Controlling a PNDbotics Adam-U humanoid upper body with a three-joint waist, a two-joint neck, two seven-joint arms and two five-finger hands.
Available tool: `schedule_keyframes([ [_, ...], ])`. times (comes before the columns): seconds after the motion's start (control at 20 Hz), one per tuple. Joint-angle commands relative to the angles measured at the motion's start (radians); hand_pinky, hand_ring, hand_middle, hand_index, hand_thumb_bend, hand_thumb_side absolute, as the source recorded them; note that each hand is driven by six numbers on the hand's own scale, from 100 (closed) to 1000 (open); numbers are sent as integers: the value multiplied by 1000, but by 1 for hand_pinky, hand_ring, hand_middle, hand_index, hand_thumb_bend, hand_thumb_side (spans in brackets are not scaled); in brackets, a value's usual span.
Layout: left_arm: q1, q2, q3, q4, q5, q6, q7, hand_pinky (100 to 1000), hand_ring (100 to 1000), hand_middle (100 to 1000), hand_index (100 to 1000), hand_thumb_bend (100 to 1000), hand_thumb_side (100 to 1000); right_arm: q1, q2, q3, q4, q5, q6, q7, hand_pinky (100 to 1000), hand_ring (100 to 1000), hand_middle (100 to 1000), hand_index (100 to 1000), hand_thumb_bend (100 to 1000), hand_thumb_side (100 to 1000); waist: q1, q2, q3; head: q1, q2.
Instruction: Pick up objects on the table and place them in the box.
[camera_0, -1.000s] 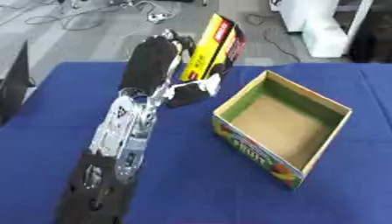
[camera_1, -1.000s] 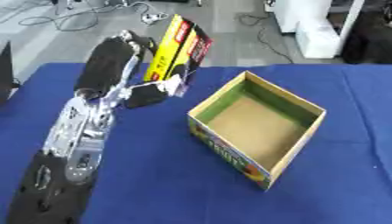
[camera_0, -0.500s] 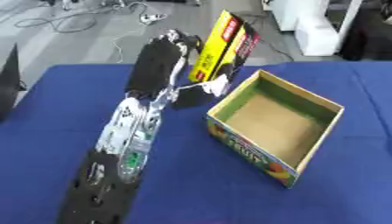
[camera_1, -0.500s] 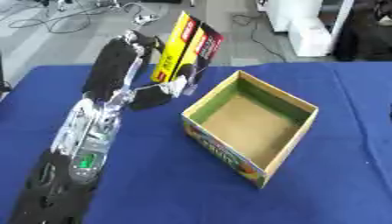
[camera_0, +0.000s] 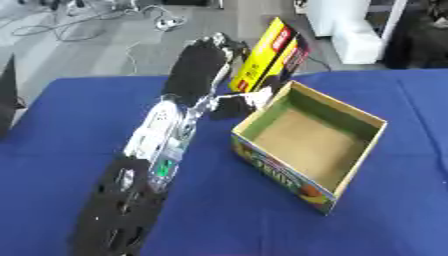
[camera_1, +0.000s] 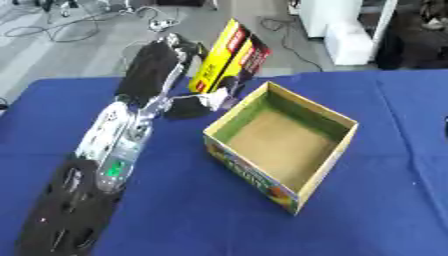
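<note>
My left hand (camera_0: 203, 65) reaches up the middle of the table and is shut on a yellow, red and black packet (camera_0: 271, 57). The packet stands tilted in the air, just beyond the far left corner of the box. The thumb (camera_0: 236, 104) curls under the packet's lower edge. The cardboard box (camera_0: 350, 112) with a printed colourful outer wall sits open at centre right on the blue table (camera_0: 79, 120), and its brown floor shows nothing inside. My right hand shows in neither view.
Beyond the table's far edge lies a grey floor with cables (camera_0: 149, 15) and a white unit (camera_0: 350, 25). A dark object (camera_0: 9, 95) stands at the table's left edge.
My left hand has carried the packet rightwards and a little nearer to the box's far left corner. The whole picture has also shifted as the camera moved.
</note>
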Motion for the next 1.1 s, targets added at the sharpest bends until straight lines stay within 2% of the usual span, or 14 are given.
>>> schedule_keyframes([
  [0.05, -41, 17, -13, 34, 14, -26, 14, 100, 100, 153, 245, 100, 695, -17, -30, -5, -13, -7, 5, 0, 142, 298, 384, 479, 100, 1000, -4, -12, -4, 3, -15],
  [0.3, -83, 0, -24, 128, 17, -59, 41, 100, 100, 153, 245, 100, 697, -18, -28, -5, -13, -10, 8, 2, 141, 298, 384, 479, 100, 1000, -5, -12, -9, 2, -12],
  [0.45, -103, -21, -24, 204, 13, -78, 50, 100, 100, 154, 302, 100, 699, -19, -28, -4, -13, -11, 9, 3, 141, 298, 384, 479, 100, 1000, -6, -12, -12, 3, -11],
  [1.1, -188, -112, 18, 535, -87, -135, 126, 100, 100, 165, 369, 100, 702, -23, -24, -5, -13, -19, 14, 0, 141, 298, 384, 479, 100, 1000, -9, -14, -21, 11, -12],
])
